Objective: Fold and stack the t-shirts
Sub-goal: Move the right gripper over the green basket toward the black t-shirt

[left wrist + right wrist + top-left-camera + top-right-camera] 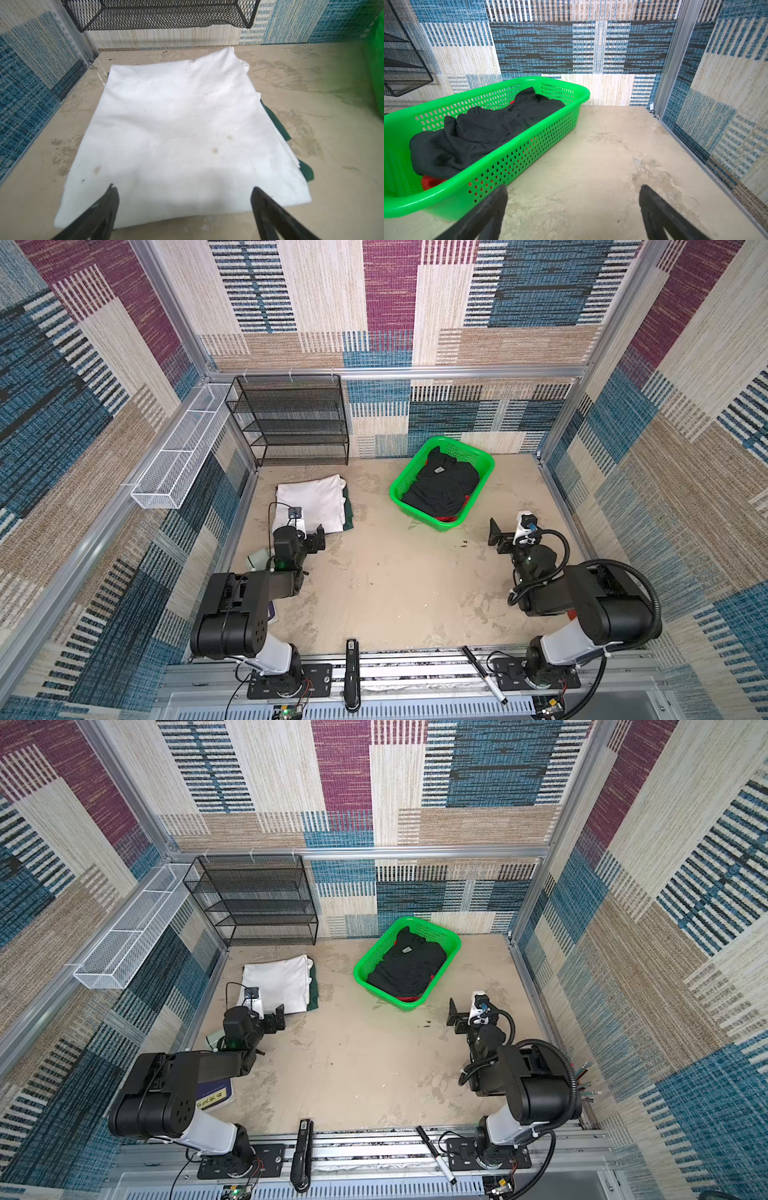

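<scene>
We find the white t-shirt (178,133) folded flat into a nearly square pad at the back left of the table (395,580), in front of the black mesh rack (291,423). It sits on top of the dark green t-shirt (306,170), which shows only as a strip along the side facing the green basket (485,459). The white pad's smooth folded edge faces the left gripper (318,538) and its layered loose edges face the basket. It is too close to square for us to name a long axis. The left gripper hangs at that near edge with its jaws spread wide and nothing between them. We cannot tell whether its fingertips (112,193) touch the cloth. The black t-shirt (444,489) lies crumpled in the basket, stretched along the basket's long axis, which runs from the middle of the table toward the back wall and leans right. Its grey neck label (439,470) lies toward the far end. The red t-shirt (430,181) peeks out from under it at the near end. The right gripper (573,191) hovers over bare table just beside the basket's near end, apart from both shirts, with its jaws also spread and empty.
</scene>
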Motion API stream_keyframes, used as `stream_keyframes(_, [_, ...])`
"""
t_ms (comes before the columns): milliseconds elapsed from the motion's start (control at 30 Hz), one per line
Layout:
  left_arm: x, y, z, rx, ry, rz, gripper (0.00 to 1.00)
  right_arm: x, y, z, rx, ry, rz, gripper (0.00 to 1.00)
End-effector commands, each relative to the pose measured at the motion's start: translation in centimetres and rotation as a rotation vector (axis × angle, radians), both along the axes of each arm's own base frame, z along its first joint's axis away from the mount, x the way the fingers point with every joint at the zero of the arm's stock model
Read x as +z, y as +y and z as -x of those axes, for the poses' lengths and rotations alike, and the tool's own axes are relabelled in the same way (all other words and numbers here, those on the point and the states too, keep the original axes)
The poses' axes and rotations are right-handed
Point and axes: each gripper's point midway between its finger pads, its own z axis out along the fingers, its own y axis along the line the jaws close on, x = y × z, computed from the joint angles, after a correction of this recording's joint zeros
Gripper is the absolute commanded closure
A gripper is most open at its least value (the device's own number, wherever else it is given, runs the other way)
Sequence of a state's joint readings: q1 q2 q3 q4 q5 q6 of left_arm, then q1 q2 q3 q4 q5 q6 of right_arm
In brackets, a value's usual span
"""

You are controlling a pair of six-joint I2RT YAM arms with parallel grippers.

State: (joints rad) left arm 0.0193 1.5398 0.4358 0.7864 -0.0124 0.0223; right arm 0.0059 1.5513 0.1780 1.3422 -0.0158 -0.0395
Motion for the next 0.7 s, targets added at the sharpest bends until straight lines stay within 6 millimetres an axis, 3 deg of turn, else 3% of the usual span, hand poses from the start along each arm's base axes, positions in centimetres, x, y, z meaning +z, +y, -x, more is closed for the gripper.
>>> stream_keyframes(0, [0.32,-0.19,-0.24,-0.01,-0.009,0.008,0.02,1.37,0.07,0.31,0.002,-0.06,0.006,0.01])
stream_keyframes(667, [0.34,-0.18,-0.26,-0.01,-0.009,0.007,0.01,0.96,0.37,-0.4,0.036,-0.029,0.004,0.01])
